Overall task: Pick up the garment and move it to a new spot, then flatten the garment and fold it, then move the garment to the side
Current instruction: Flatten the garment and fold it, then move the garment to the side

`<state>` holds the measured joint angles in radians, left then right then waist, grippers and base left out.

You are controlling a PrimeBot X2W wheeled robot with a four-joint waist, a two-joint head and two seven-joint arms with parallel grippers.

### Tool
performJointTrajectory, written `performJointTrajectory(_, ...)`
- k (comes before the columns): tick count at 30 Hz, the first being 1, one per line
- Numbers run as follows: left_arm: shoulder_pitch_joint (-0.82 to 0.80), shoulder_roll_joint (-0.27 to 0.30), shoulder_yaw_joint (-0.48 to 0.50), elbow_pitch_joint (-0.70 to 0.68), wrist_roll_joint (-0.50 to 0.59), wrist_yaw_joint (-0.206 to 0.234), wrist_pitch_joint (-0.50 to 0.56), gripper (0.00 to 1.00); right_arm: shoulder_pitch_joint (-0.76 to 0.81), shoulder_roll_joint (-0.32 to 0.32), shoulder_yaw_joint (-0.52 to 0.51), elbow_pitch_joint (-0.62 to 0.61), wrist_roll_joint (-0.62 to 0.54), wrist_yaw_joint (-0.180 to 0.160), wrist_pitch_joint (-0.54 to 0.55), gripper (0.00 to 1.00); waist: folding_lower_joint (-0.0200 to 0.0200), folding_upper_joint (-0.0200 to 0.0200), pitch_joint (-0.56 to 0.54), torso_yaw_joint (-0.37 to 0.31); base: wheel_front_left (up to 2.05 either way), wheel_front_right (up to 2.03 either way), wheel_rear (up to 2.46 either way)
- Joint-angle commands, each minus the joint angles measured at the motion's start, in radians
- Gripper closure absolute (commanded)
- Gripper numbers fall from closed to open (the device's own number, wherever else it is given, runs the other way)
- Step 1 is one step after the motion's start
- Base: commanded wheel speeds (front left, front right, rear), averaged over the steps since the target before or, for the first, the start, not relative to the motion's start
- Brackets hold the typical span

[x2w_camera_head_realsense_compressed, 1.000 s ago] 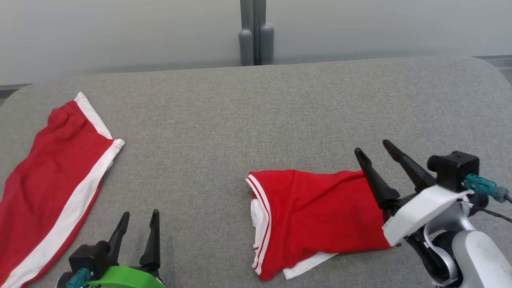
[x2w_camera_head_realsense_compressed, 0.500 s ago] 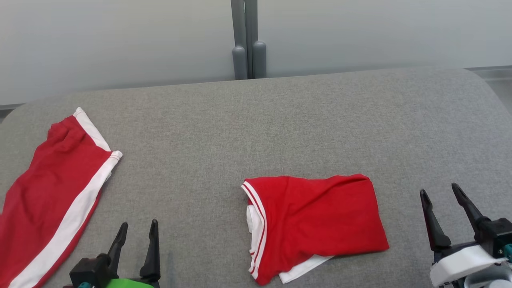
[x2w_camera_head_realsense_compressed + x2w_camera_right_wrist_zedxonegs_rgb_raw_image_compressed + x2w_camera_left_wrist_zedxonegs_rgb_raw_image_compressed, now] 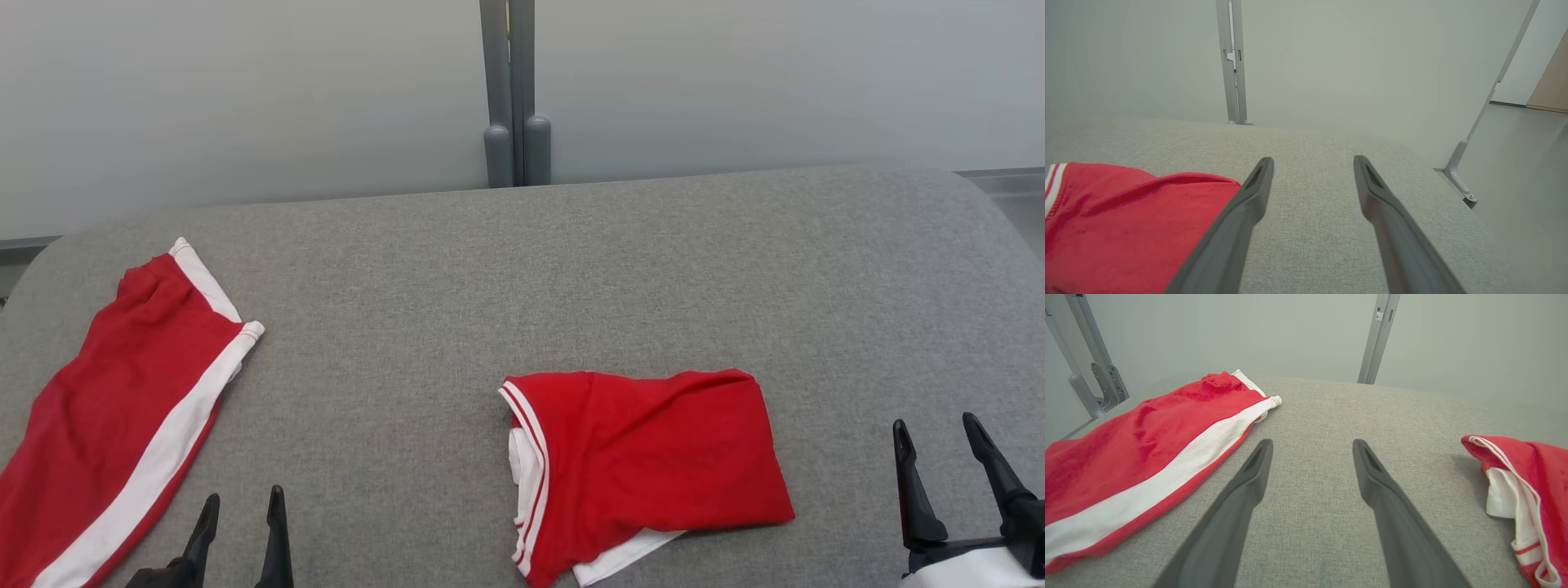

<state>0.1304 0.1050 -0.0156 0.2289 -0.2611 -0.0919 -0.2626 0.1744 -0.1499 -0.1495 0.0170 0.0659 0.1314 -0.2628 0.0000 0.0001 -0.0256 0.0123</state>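
One second ago the right jaws reached over the right edge of the folded red garment (image 3: 645, 465). They have since withdrawn to the near right edge of the worktop (image 3: 571, 269) and now stand clear of the cloth. The garment lies released, right of centre, folded to a compact shape with white trim at its left edge. The fold appears complete; the move to the side probably remains. Both pairs of jaws are spread and empty, fingers pointing away across the worktop. The left jaws sit near the striped red shorts (image 3: 122, 408) without touching them.
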Motion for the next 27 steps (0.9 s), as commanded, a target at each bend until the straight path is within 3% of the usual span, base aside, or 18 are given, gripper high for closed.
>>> performJointTrajectory(1, 0.015, -0.007, 0.014, 0.004, 0.011, -0.01, -0.003, 0.0, 0.011, 0.0, 0.005, 0.009, -0.007, -0.001, -0.003, 0.0, 0.0, -0.0001, -0.001, 0.0, 0.0, 0.0, 0.0)
performJointTrajectory(20, -0.008, -0.036, 0.043, 0.002, 0.049, -0.039, -0.003, 0.0, -0.021, -0.006, 0.047, 0.041, -0.004, -0.001, -0.003, 0.0, 0.0, -0.0001, 0.013, 0.007, 0.0, 0.0, 0.0)
performJointTrajectory(24, 0.0, -0.038, 0.039, -0.008, 0.044, -0.04, -0.003, 0.0, -0.025, -0.013, 0.105, 0.098, 0.077, -0.001, -0.003, 0.0, 0.0, -0.0001, 0.009, 0.008, 0.0, 0.0, 0.0)
performJointTrajectory(27, 0.007, -0.038, 0.043, -0.015, 0.043, -0.04, -0.003, 0.0, -0.066, -0.067, 0.186, 0.186, 0.175, -0.001, 0.016, 0.0, 0.0, -0.0001, 0.006, 0.005, 0.0, 0.0, 0.0)
